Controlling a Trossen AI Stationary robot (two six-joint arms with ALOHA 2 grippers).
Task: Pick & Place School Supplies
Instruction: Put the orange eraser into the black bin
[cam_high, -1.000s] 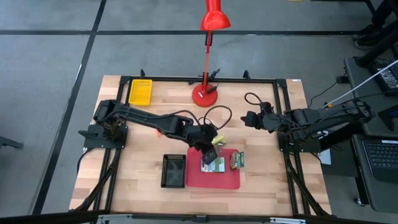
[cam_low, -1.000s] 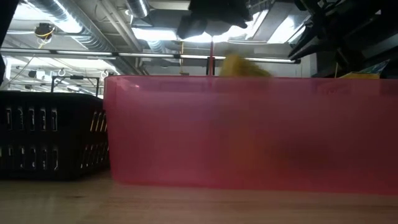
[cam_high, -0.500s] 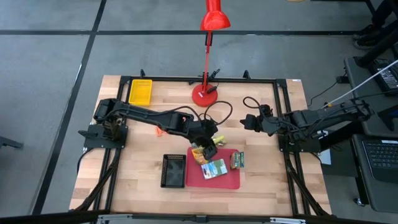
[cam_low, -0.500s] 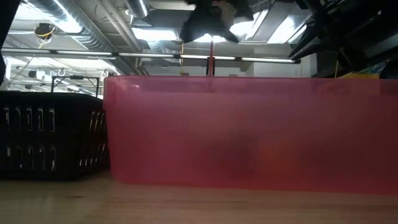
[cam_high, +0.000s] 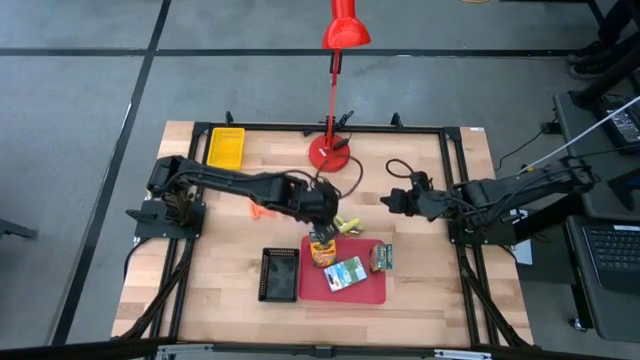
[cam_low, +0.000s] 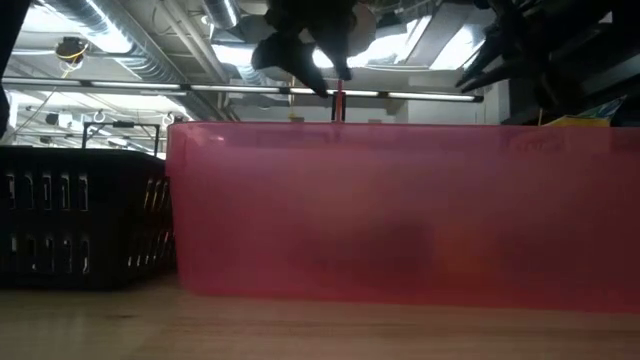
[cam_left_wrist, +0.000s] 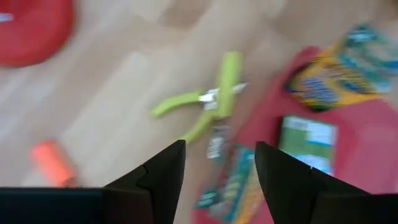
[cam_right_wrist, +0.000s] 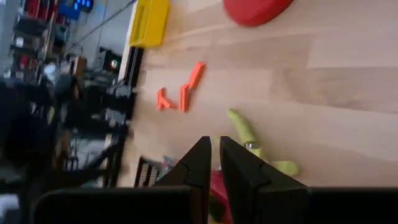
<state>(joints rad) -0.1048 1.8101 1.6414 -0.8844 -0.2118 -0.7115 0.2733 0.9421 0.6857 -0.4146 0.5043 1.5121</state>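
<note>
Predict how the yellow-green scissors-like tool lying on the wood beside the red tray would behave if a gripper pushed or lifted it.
The scissors-like tool lies flat, so it would probably slide, not roll. Its spread handles suggest a pivot that may swing when lifted. It looks small and thin, likely light.

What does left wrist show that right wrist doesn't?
Only the left wrist view: three crayon boxes lying in the red tray, seen past the open left claw. Only the right wrist view: the yellow tray, the black basket, the left arm itself, and the right claw with its fingers nearly together. Both: the yellow-green scissors-like tool on the wood, orange sticks, and the lamp's red base.
</note>
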